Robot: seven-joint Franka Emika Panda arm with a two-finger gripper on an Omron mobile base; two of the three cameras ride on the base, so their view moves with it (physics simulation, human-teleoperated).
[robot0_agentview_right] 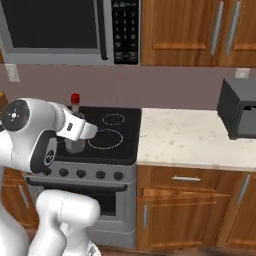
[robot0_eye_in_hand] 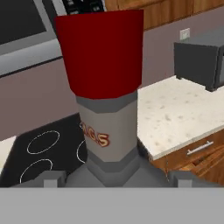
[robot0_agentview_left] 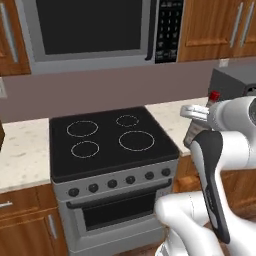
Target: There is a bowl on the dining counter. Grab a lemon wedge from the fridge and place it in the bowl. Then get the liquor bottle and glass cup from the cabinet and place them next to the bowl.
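Stove behind arm-hidden bottle

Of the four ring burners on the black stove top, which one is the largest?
The front right burner, on the stove top nearest the bottle. Its white ring is clearly wider than the back left, front left and small back right rings.
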